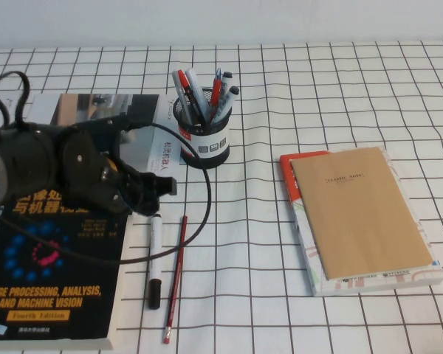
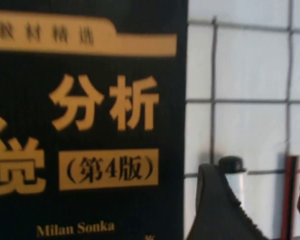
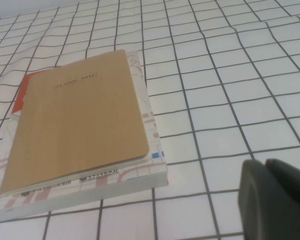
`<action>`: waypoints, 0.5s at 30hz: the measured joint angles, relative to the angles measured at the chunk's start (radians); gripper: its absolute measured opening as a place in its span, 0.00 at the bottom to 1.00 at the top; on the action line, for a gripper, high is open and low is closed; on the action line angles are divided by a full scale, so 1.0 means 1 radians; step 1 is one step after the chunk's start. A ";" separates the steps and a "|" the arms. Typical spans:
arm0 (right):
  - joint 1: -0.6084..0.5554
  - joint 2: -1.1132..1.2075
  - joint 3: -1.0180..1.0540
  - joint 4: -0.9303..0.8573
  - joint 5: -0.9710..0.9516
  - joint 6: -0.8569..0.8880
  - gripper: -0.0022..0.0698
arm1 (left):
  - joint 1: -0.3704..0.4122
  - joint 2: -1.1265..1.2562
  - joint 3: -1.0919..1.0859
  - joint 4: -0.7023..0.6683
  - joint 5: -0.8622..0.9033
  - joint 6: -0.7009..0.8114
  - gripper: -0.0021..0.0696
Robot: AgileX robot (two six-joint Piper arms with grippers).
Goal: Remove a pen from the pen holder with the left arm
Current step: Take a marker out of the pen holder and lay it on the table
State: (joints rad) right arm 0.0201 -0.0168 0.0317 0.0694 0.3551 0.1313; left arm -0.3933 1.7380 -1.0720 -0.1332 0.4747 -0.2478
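White marker pen with black cap lies on the gridded cloth beside a red pencil, just under my left gripper, jaws parted. Black mesh pen holder stands beyond. Black textbook reads "Image Processing, Analysis, and Machine Vision". My right gripper, closed, hangs near a tan notebook.

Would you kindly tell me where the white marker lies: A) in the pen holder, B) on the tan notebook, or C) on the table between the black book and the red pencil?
C: the marker lies flat on the table between the book and the pencil, just below the left gripper; the right gripper hangs beside the notebook.
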 joint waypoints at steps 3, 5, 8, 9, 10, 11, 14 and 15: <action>0.000 0.000 0.000 0.000 0.000 0.000 0.01 | -0.005 -0.107 0.019 0.021 -0.052 -0.008 0.46; 0.000 0.000 0.000 0.000 0.000 0.000 0.01 | -0.024 -0.200 0.059 0.022 -0.139 0.024 0.46; 0.000 0.000 0.000 0.000 0.000 0.000 0.01 | -0.062 -0.368 0.182 0.024 -0.307 0.097 0.34; 0.000 0.000 0.000 0.000 0.000 0.000 0.01 | -0.069 -0.432 0.233 0.037 -0.365 0.114 0.27; 0.000 0.000 0.000 0.000 0.000 0.000 0.01 | -0.073 -0.496 0.275 0.058 -0.406 0.123 0.21; 0.000 0.000 0.000 0.000 0.000 0.000 0.01 | -0.073 -0.561 0.327 0.086 -0.447 0.128 0.14; 0.000 0.000 0.000 0.000 0.000 0.000 0.01 | -0.073 -0.730 0.456 0.159 -0.508 0.137 0.07; 0.000 0.000 0.000 0.000 0.000 0.000 0.01 | -0.071 -0.810 0.496 0.188 -0.513 0.136 0.05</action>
State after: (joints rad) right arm 0.0201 -0.0168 0.0317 0.0694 0.3551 0.1313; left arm -0.4644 0.9277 -0.5758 0.0553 -0.0380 -0.1114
